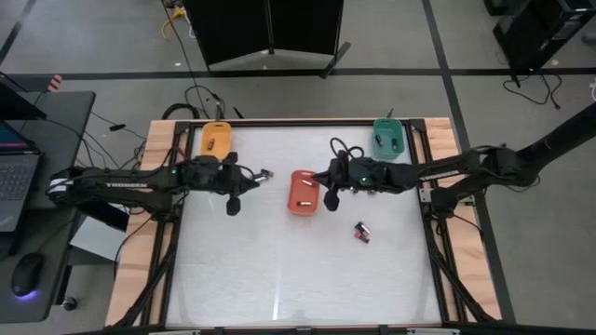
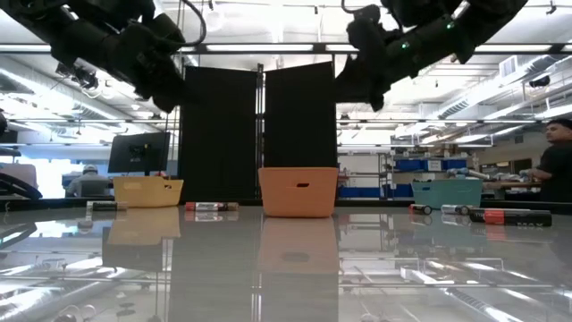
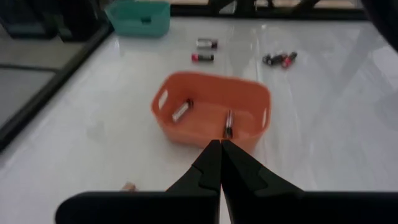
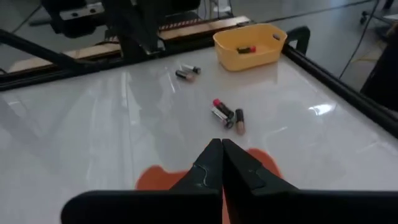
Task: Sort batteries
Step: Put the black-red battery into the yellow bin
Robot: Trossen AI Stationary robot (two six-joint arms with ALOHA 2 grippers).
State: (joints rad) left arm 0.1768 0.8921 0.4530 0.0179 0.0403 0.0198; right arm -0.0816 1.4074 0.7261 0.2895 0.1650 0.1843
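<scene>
two dark jointed arms hang above a glossy white desk [image 1: 279,270] framed in pale wood, each pincer pressed shut with nothing between its tapered black fingers. the left pincer [image 3: 220,163] hovers just short of the red-orange tray [image 1: 303,192], a soft-cornered plastic tub with slotted handles at mid-desk; two slim batteries [image 3: 181,110] lie inside it, one silvery, one dark. the right pincer [image 4: 222,163] hangs over that tray's far rim.

the remaining cells lie scattered on the reflective surface. a small cluster of three [image 4: 225,115], dark with reddish bands and metallic ends, rests close together in the right wrist view, with another pair [image 4: 187,73] farther off toward the yellow-orange tray [image 1: 215,140] at the desk's back left corner, which holds at least one cell. from above, a loose pair [image 1: 362,232] sits in front of the right arm, and a cluster of cells near the left pincer. the teal tray [image 1: 388,138], rounded and matte, stands at the back right corner.
</scene>
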